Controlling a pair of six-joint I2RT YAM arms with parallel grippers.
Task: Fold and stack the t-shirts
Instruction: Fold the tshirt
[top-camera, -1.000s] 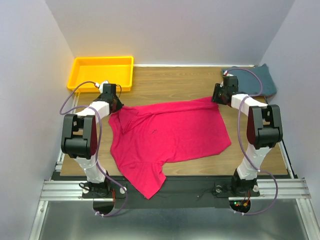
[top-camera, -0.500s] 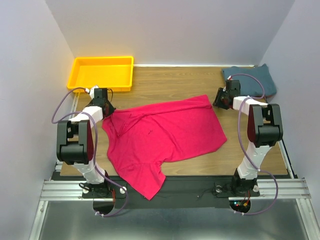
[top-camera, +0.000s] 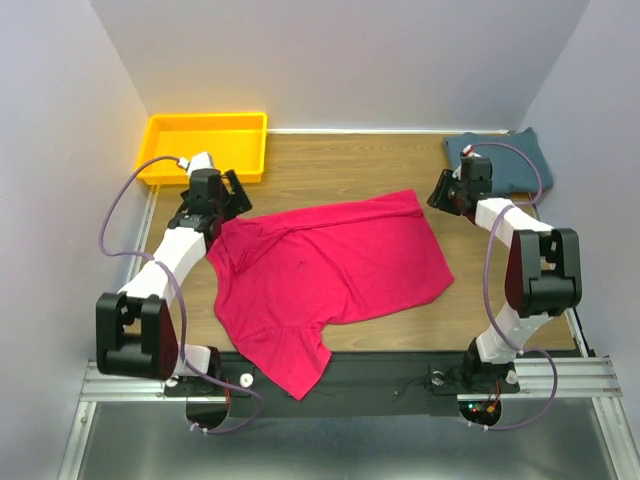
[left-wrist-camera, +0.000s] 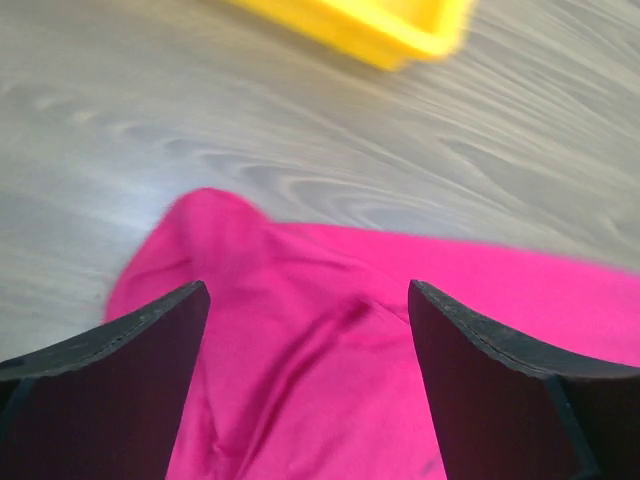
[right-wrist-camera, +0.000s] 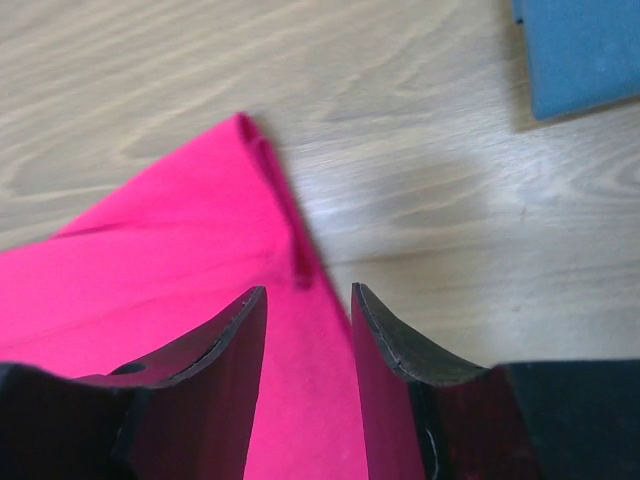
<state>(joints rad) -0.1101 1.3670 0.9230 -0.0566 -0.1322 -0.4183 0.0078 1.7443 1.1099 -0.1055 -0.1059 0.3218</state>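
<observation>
Both jaws empty over crimson shirt (top-camera: 330, 265), left wide, right narrow; teal shirt (top-camera: 508, 166) partly behind right arm (top-camera: 497, 210)

Collared shirt (top-camera: 330, 270): bright crimson-pink all over and plain, with a darker pink in its creases.
Folded shirt (top-camera: 515, 160): dusty teal-blue, plain.
Tray (top-camera: 205, 145): vivid yellow, one flat colour.
Table (top-camera: 340, 165): light brown wood with a fine streaked grain. It looked paler and greyish-beige through my wrist cameras.
My left pincer (left-wrist-camera: 307, 290): matt black fingers.
My right pincer (right-wrist-camera: 309, 292): black fingers as well, with a dull red tinge on their inner faces.
My arms (top-camera: 180, 240): white links between black joint housings.
Cables (top-camera: 487, 265): pale purple.
Walls (top-camera: 350, 60): pale lavender-grey, unpatterned.
Rail (top-camera: 130, 380): silver-grey metal.
</observation>
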